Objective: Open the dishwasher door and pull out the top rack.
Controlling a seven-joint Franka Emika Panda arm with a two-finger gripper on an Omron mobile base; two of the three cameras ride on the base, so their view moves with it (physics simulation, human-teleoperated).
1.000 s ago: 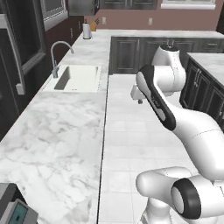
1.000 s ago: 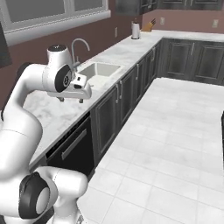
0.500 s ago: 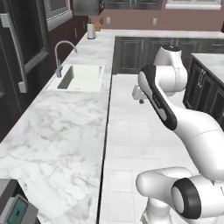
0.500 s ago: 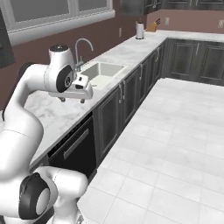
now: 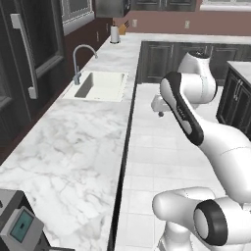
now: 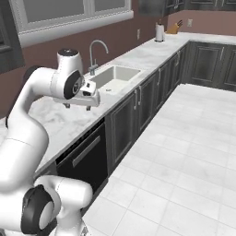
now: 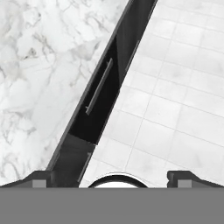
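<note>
The marble worktop ran along the kitchen wall and turned the corner at the far end, with dark grey cabinets under its front edge and a pale tiled floor beside them. A white sink was set into the worktop, with a curved silver tap behind it. At the far corner stood a roll of paper towel with a knife block just beside it.

The dishwasher door sat below the worktop edge, next to the cabinet doors; it was a plain black panel with a bar handle across its upper part, and it lay flush with the cabinet fronts, shut. In the hand view the same black panel showed as a dark strip between marble and tiles, its handle running along it.

The white arm reached up and forward so that the hand hung above the tiled floor, in front of the dishwasher and apart from the door. Its fingers stood spread wide at the bottom corners of the hand view, released, with nothing between them.
</note>
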